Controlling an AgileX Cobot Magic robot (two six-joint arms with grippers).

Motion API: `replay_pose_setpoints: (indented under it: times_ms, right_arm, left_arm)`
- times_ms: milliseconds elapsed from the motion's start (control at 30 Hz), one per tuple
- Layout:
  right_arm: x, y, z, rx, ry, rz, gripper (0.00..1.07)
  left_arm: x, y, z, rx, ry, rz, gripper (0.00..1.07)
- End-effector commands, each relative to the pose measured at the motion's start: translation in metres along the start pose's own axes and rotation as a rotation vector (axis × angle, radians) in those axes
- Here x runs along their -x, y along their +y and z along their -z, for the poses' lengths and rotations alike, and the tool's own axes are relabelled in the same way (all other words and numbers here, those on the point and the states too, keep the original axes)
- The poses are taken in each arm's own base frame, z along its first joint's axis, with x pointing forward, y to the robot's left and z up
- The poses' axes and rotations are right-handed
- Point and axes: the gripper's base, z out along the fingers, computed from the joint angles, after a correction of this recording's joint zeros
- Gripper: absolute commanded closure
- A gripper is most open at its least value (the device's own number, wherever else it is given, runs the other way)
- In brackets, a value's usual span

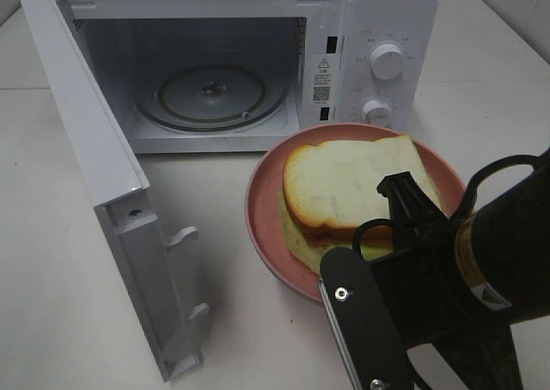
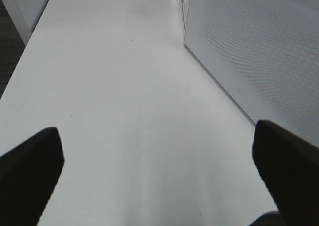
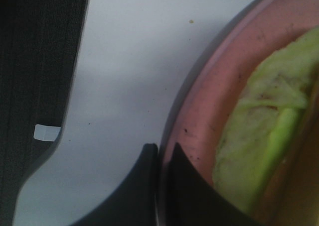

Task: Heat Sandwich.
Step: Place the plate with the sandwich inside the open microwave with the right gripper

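Observation:
The sandwich (image 1: 352, 184), pale bread over greenish filling, lies on a round pink plate (image 1: 265, 203) in front of the open microwave (image 1: 378, 29). In the right wrist view my right gripper (image 3: 160, 156) is shut on the plate's rim (image 3: 219, 101), one finger outside and one inside, with the sandwich's green filling (image 3: 264, 146) close by. The right arm (image 1: 447, 295) covers the plate's near right part in the exterior high view. My left gripper (image 2: 157, 136) is open and empty above the bare table, beside the microwave's white side wall (image 2: 259, 52).
The microwave door (image 1: 94, 175) stands open to the left, reaching toward the table's front. A glass turntable (image 1: 210, 94) sits inside the cavity. Two knobs (image 1: 387, 61) are on the right panel. The table's dark edge (image 3: 40, 86) lies near the right gripper.

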Motion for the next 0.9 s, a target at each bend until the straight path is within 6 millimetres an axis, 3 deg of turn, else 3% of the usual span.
replay_pose_setpoints:
  times_ms: [33, 467, 900]
  right_arm:
    - [-0.005, -0.007, -0.001, -0.019, -0.019, 0.044, 1.07]
    - [-0.031, -0.020, -0.010, 0.044, -0.089, 0.319, 1.07]
    - [-0.042, -0.025, -0.013, 0.052, -0.120, 0.338, 1.07]
  left_arm:
    - [-0.001, 0.000, 0.002, 0.005, -0.020, 0.000, 0.09]
    - [-0.001, 0.000, 0.002, 0.005, -0.020, 0.000, 0.09]
    - [-0.001, 0.000, 0.002, 0.005, -0.020, 0.000, 0.09]
